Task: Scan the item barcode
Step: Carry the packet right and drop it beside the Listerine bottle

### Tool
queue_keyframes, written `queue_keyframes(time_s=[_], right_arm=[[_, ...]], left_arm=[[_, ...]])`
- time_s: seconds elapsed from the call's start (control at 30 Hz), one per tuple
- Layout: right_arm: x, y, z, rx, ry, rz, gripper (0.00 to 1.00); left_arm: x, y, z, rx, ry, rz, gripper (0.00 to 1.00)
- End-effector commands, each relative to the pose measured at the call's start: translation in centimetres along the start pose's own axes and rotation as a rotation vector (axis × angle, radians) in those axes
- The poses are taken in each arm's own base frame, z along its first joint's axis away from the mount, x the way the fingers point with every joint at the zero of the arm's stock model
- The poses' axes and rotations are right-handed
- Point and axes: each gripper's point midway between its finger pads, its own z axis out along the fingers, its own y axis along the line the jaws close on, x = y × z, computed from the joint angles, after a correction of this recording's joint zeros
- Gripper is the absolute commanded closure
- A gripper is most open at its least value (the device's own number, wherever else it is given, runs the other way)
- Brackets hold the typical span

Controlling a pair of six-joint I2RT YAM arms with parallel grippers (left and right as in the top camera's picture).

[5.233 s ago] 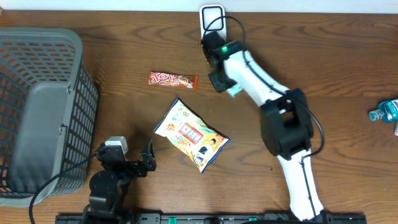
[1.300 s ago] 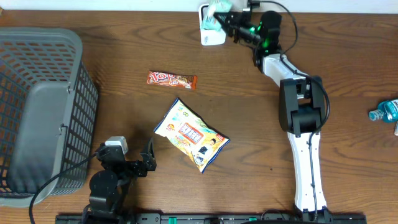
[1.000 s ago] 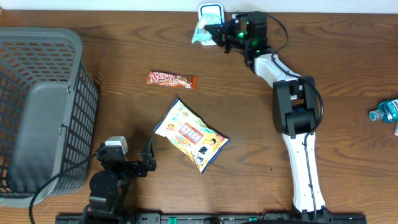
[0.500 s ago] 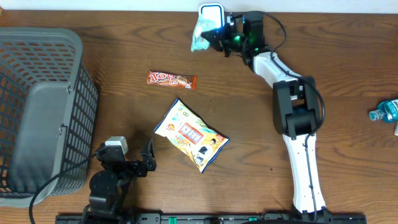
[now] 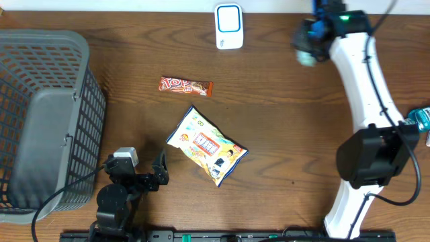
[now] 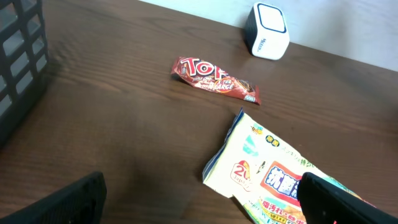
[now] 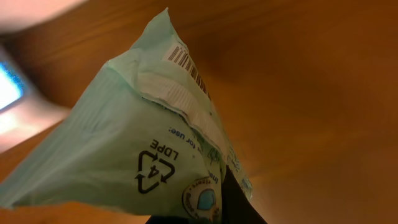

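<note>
**Packet held clear of the scanner; barcode already shown**

I have the right gripper (image 5: pixel 310 42) clamped shut on the pale green packet (image 7: pixel 137 143), held above the table right of the scanner (image 5: pixel 229 27) and well apart from it. The barcode (image 7: pixel 186 66) sits near the packet's top edge; overhead the packet is blurred, so I cannot tell which way the code faces.

I judge the presenting step done; the packet is now being carried away from the scanner window, to the right.

The left gripper (image 6: pixel 199 202) rests with jaws wide apart, holding nothing, well below the scanner. Chocolate bar (image 5: pixel 186 86) and snack bag (image 5: pixel 207 145) lie below-left of the scanner; basket (image 5: pixel 47 40) far left.
</note>
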Motion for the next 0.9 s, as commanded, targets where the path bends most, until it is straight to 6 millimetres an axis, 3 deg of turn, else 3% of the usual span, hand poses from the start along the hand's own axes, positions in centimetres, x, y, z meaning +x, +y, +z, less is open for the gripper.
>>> queue_keyframes(time_s=[0.0,0.2,0.37,0.47,0.53,0.57,0.63,0.77,0.87], right_arm=[[-2.0,-13.8,2.9,0.541,-0.066,-0.010,0.99],[0.4,-25.9,7.6,0.711,0.040,0.115,0.99],[2.2,-31.4,9.1,0.709,0.096,0.213,0.98],[2.2,-31.8,10.0,0.602,0.111,0.280,0.89],[1.9,-31.9,9.6,0.582,0.114,0.291,0.48],[1.5,-31.8,9.1,0.581,0.106,0.293,0.36],[0.0,-31.4,7.6,0.574,0.077,0.293,0.01],[-3.6,-28.5,1.3,0.495,-0.025,0.368,0.01],[-4.5,-23.7,-2.7,0.319,-0.061,0.406,0.01]], left_arm=[[1.0,0.3,0.2,-0.010,0.026,-0.008,0.02],[1.0,0.3,0.2,-0.010,0.026,-0.008,0.02],[1.0,0.3,0.2,-0.010,0.026,-0.009,0.02],[1.0,0.3,0.2,-0.010,0.026,-0.008,0.02],[1.0,0.3,0.2,-0.010,0.026,-0.008,0.02],[1.0,0.3,0.2,-0.010,0.026,-0.008,0.02],[1.0,0.3,0.2,-0.010,0.026,-0.008,0.02],[1.0,0.3,0.2,-0.010,0.026,-0.008,0.02],[1.0,0.3,0.2,-0.010,0.026,-0.008,0.02]])
